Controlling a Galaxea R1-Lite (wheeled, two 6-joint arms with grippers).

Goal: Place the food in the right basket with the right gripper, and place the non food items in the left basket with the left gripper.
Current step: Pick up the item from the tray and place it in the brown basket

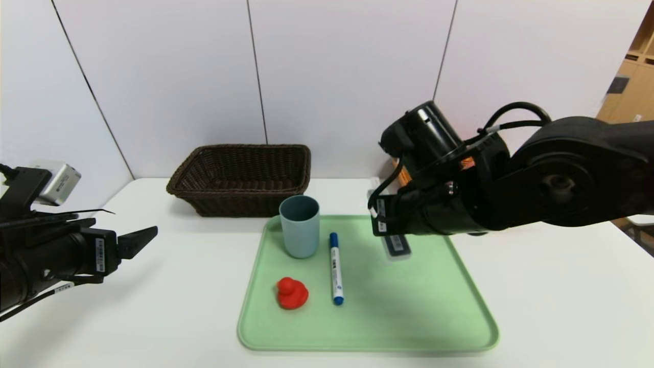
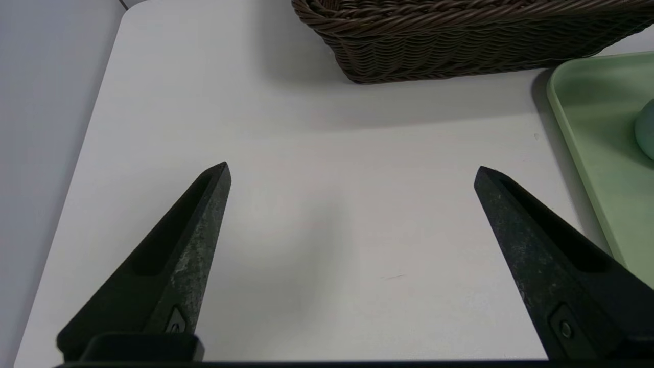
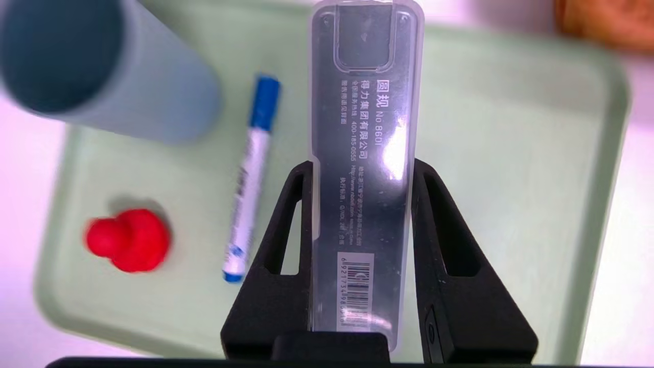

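Observation:
My right gripper (image 1: 389, 230) is shut on a long translucent plastic case (image 1: 397, 246) with a barcode and holds it over the far right part of the green tray (image 1: 409, 317). In the right wrist view the fingers (image 3: 286, 214) clamp both long sides of the case (image 3: 365, 128). On the tray are a blue-grey cup (image 1: 300, 225), a blue-and-white marker (image 1: 335, 268) and a small red duck toy (image 1: 292, 293). My left gripper (image 1: 145, 237) is open and empty above the bare table, left of the tray. The brown wicker basket (image 1: 240, 179) stands at the back left.
An orange-brown object (image 1: 403, 174) shows behind my right arm, mostly hidden. The left wrist view shows the left gripper (image 2: 352, 171) over white table, with the basket's (image 2: 460, 36) corner and the tray's (image 2: 587, 117) edge beyond. A white wall stands behind the table.

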